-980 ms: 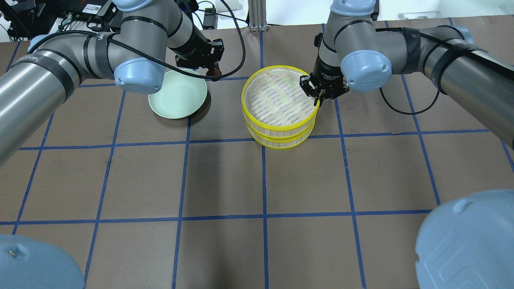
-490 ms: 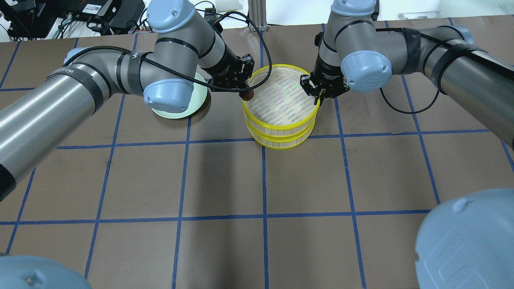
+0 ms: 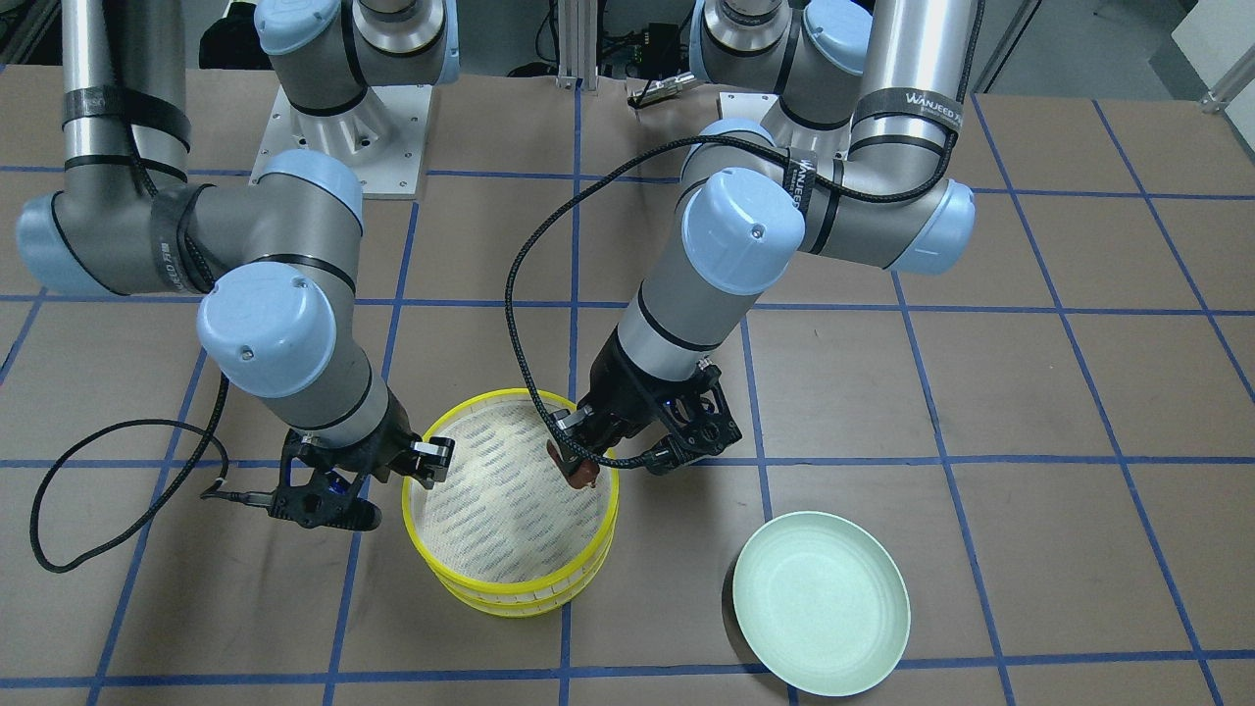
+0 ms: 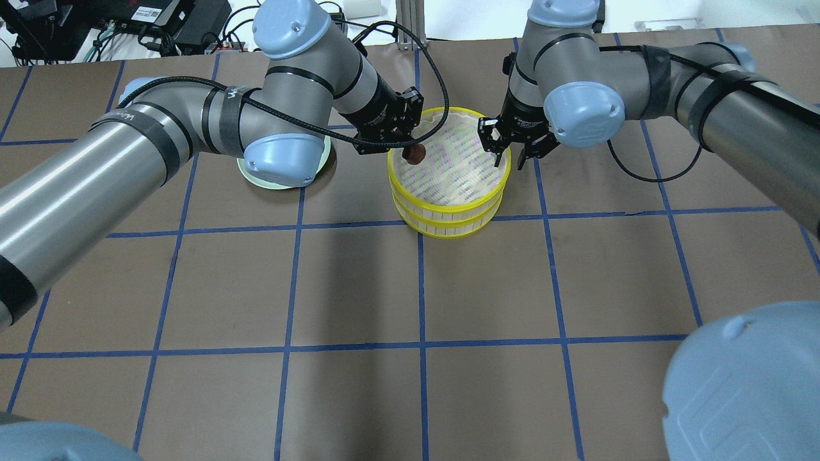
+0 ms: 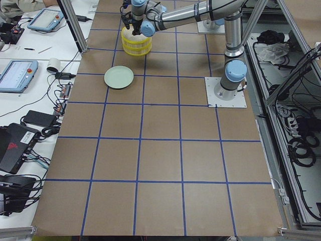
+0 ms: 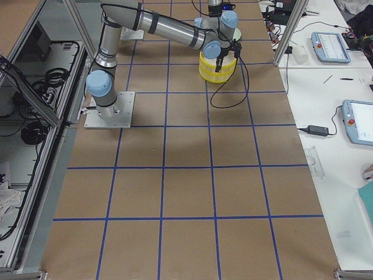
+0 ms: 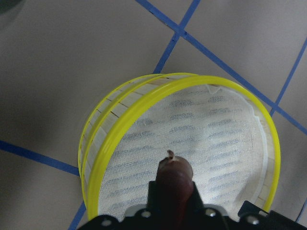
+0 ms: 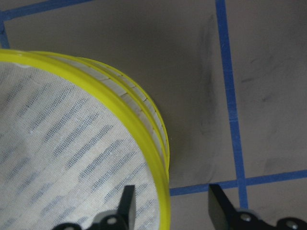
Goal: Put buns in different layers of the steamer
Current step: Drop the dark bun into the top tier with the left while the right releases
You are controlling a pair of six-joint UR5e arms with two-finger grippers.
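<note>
Tabletop [image 4: 359, 288]: brown bun [image 4: 416, 154] inside left tool [image 4: 412, 149]

You are in a robot lab: a big brown table [image 5: 160, 160] with blue tape lines, control tablets [image 5: 17, 75] and loose cables [image 5: 301, 145].

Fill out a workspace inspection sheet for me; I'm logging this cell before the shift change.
Surface: brown table, blue tape grid.
Job's things: two trays stacked, top mesh empty; brown bun held over it; cream bun not seen.
Clutter: empty green plate.
Grippers: left gripper shut on brown bun; right gripper open, straddling the top rim.
Cables: left cable loops beside the trays; right cable loops on the table.
Surroundings: pendants on side benches.
</note>
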